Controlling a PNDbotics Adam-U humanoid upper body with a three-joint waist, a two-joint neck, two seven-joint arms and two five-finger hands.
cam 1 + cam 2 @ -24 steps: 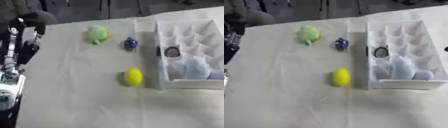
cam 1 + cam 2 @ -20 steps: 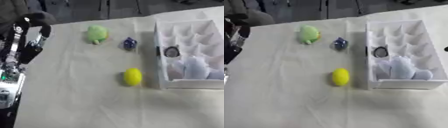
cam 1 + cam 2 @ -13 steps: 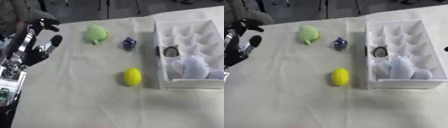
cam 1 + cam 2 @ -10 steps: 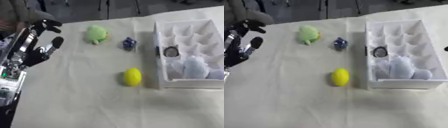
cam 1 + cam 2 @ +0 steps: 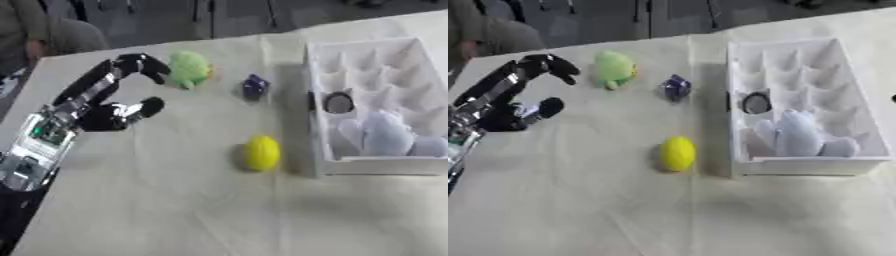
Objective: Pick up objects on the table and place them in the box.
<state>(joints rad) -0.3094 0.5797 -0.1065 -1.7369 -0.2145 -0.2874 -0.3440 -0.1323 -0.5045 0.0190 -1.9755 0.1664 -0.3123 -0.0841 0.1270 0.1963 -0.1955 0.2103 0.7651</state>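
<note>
You cannot read any text, label or number here. The box (image 5: 376, 105) and the worktop (image 5: 175, 200) carry no readable marks.

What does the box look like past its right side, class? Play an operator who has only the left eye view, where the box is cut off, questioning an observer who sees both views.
Observer: In the right eye view the box shows whole. Its right wall runs unbroken down to the near corner.
Operator: Does anything lie beyond that wall?
Observer: A small dark thing shows at the very edge of the picture, apart from the wall. I cannot tell what it is.
</note>
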